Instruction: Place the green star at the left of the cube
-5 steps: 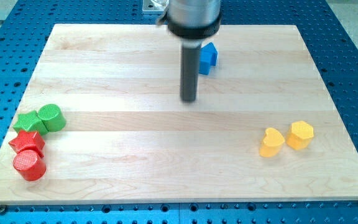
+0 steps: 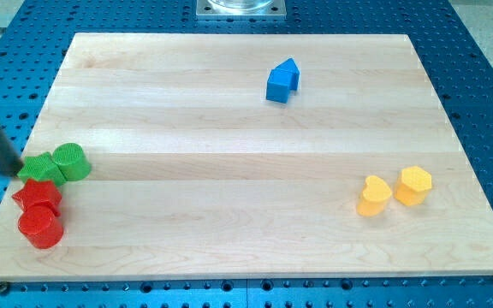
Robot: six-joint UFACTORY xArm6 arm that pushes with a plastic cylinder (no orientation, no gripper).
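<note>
The green star (image 2: 39, 168) lies at the board's left edge, touching a green cylinder (image 2: 72, 161) on its right. My tip (image 2: 12, 170) is at the view's far left, just left of the green star, at or close to touching it. The blue cube (image 2: 282, 80) sits near the view's top centre, far to the right of the star. The rod runs up and off the view's left edge.
A red star (image 2: 38, 196) and a red cylinder (image 2: 41, 228) sit just below the green star. A yellow heart (image 2: 372, 195) and a yellow hexagon (image 2: 413, 186) lie at the right. The wooden board (image 2: 246, 214) rests on a blue perforated table.
The rod has swung from beside the blue cube at the top centre to the far left edge next to the green star. The blocks have not visibly moved.
</note>
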